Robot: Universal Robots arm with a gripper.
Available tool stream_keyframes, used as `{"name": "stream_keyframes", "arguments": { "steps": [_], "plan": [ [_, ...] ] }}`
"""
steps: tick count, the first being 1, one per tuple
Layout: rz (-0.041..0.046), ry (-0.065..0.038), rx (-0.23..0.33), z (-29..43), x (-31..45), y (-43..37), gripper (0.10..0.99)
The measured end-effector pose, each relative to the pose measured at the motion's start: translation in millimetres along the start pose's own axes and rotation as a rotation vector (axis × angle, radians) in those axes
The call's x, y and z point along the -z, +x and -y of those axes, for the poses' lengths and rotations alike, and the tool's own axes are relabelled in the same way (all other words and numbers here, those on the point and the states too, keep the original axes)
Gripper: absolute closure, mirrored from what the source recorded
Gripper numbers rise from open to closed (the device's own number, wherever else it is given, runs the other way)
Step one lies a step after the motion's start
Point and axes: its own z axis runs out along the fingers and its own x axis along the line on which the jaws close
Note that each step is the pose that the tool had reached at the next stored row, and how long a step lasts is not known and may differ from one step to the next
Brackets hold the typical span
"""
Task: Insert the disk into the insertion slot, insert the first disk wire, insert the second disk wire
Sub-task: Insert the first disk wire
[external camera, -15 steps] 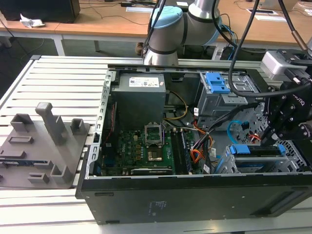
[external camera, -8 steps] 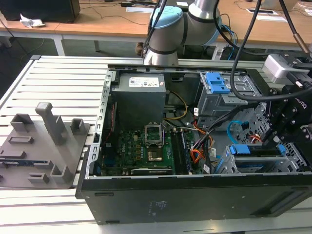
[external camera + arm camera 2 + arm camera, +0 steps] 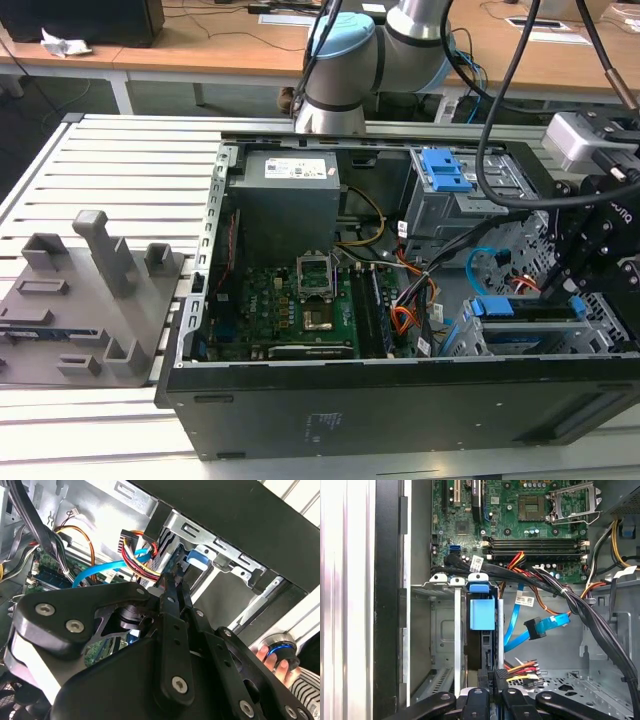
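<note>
Grey perforated sheet metal is forming the insertion slot [image 3: 442, 630]. The disk [image 3: 481, 650] is sitting inside it, with its blue tab [image 3: 482, 614] facing the motherboard [image 3: 505, 520]. 1 arm is reaching into the open computer case [image 3: 400, 400], which is lying on a slatted metal desk [image 3: 120, 150].

In the second wrist view the 2 fingers [image 3: 169, 605] are drawn close together. In the first wrist view they are pinching the black plug of the multicoloured disk wire [image 3: 522, 669], right at the disk end away from the tab. Whether that plug is seated cannot be told.

The blue disk wire [image 3: 512, 632] is hanging loose beside the slot, its black plug apart from the disk. A person's hand [image 3: 265, 657] is resting on a blue-ringed knob [image 3: 277, 650].
</note>
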Motion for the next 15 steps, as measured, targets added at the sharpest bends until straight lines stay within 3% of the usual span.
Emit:
{"name": "stream_keyframes", "arguments": {
  "steps": [7, 15],
  "plan": [
    [0.0032, 0.0, 0.0, 1.7, -3.5, 0.2, 0.922],
    [0.004, 0.0, 0.0, 1.4, 2.6, 0.4, 0.922]
  ]
}}
